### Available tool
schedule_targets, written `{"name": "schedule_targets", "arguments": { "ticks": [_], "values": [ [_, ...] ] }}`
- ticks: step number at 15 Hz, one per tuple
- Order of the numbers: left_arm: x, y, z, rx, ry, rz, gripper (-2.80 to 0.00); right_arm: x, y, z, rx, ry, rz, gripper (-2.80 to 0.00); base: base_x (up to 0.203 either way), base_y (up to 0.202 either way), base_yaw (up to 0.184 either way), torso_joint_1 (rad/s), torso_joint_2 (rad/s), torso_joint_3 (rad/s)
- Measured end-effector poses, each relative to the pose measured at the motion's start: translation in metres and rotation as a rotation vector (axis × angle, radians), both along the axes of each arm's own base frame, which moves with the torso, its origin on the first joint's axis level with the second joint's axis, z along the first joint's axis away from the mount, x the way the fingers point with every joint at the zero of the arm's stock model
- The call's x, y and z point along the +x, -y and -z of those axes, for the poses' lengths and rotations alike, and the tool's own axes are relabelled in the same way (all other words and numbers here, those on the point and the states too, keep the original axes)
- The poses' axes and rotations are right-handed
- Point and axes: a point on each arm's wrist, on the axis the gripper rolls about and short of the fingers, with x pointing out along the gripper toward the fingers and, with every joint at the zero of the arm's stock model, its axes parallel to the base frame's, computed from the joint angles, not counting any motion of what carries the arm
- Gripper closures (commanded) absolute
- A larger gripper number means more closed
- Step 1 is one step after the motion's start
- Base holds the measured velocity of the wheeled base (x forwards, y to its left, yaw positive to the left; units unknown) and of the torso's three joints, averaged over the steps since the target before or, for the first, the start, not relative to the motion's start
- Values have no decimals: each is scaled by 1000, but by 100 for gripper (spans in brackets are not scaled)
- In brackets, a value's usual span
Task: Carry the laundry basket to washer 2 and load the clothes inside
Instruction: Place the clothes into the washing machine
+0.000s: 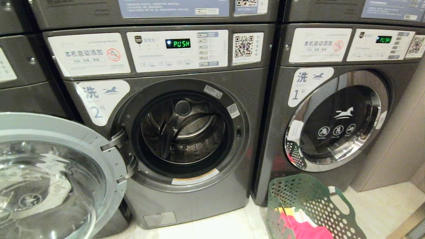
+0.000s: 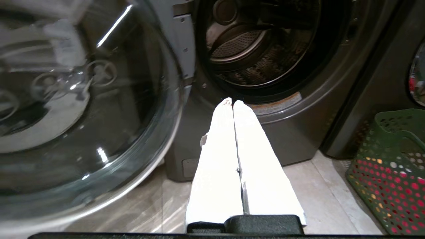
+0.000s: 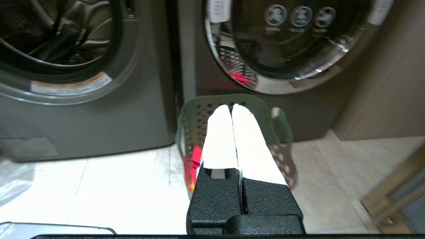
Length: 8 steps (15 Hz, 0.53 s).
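Both my pincers clenched, empty: left gripper facing washer 2, door swung open; right gripper above the laundry basket on the floor before washer 1. Clothes inside it. Next: open wide, pinch fabric only, clear the rim.

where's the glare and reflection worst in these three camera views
Head view: washer 1's chrome door ring mirrors the laundry basket. Left wrist view: bright streaks on washer 2's open glass door, fingers blown out white. Right wrist view: fingers overexposed too.
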Motion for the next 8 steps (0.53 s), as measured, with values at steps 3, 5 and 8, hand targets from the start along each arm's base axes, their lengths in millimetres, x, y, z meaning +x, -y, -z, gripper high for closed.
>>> {"name": "schedule_targets", "arguments": {
  "ticks": [3,5,8],
  "values": [
    [0,0,0,0,0,-1,0,0,0,0,1,0,2,0,1,-6,124,-2,59,54],
    [0,0,0,0,0,1,0,0,0,0,1,0,3,0,0,-1,34,1,9,9],
    [0,0,0,0,0,1,0,0,0,0,5,0,3,0,0,0,0,0,0,0]
  ]
}}
